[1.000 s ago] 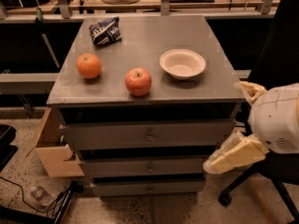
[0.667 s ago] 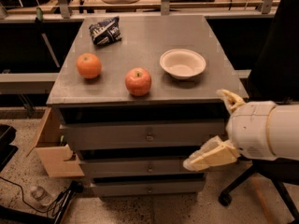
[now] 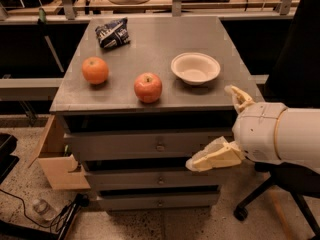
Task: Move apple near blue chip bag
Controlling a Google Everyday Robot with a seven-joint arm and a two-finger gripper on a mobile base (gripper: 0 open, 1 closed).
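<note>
gripper, fingers spread, edged closer to cabinet; apple unmoved

Gripper at lower right, arm cropped by right edge

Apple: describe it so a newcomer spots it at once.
On top of the grey drawer cabinet, look near the front edge, between the orange fruit at left and the white bowl at right; the gripper hovers off the front right corner. The apple is red-pink with yellowish patches, not uniformly orange.
</note>
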